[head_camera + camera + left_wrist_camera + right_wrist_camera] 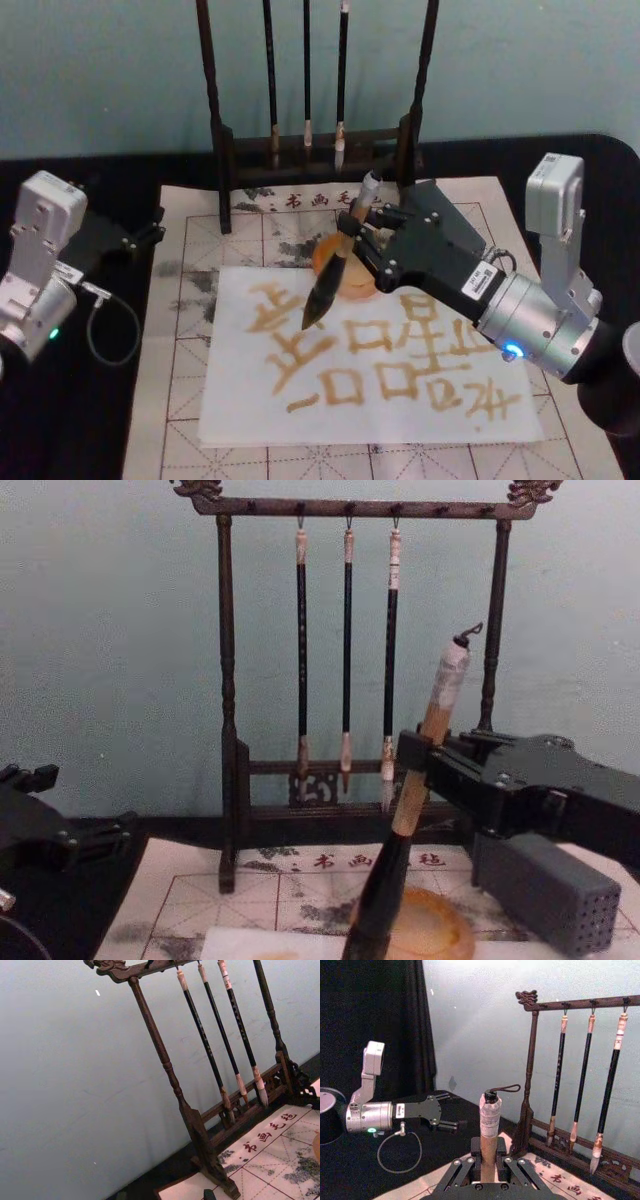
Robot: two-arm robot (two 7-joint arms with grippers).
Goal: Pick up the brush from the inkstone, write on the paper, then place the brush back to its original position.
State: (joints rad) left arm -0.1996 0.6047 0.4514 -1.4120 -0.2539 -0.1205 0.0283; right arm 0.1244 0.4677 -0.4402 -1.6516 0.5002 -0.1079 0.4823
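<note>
**Brush in right gripper, tip down over the written paper**

Reaching in from the right across the mat (190, 250): right gripper (362, 240), clenched on the brush (335, 262). Gripped at the tan upper handle, just above the black lower shaft, a finger on either side, narrow gap, nothing else held.

Held tilted, with the dark tip low and toward the robot's left. Whitish cap and cord loop leaning back toward the rack (225, 150) with its 3 thin brushes (306, 80). Probably tilted so the bristles can drag across the sheet as in hand writing. Probably gripped high to keep the fingers clear of wet ink.

Tip over the paper (250, 400), on or just above tan strokes near its far edge; cannot tell if touching. Several tan characters on the sheet already, so likely late in the writing, with the return not yet done.

Inkstone (352, 288) without the brush, at the paper's far edge, partly behind the shaft and below the gripper. Near enough for a short trip back. Grey block (545, 890) just beside it on the right.

Left gripper (150, 232) parked at the mat's left edge, well apart from brush, inkstone and paper
</note>
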